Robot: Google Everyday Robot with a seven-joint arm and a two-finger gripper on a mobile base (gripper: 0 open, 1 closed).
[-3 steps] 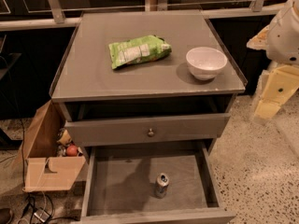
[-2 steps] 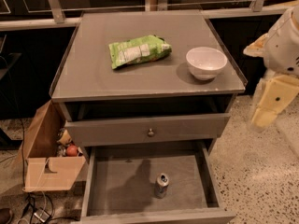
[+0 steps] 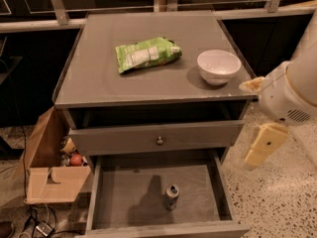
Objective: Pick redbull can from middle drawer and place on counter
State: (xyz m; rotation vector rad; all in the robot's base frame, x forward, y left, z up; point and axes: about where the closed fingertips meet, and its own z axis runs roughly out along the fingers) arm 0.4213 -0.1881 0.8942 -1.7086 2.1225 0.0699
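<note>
The redbull can (image 3: 171,196) stands upright on the floor of the open middle drawer (image 3: 124,202), right of its centre, pull-tab top facing up. The counter (image 3: 99,73) above is the grey cabinet top. My gripper (image 3: 261,146) hangs as a cream-coloured piece below the white arm at the right, outside the cabinet, beside the drawer's right wall and above and to the right of the can. It holds nothing that I can see.
A green snack bag (image 3: 146,54) and a white bowl (image 3: 218,66) lie on the counter. The top drawer front with a round knob (image 3: 159,141) is slightly pulled out. A cardboard box (image 3: 49,167) with items stands on the floor at left.
My arm and gripper have moved left and down, from beside the counter's right edge toward the right side of the open drawer. The can has not moved.
</note>
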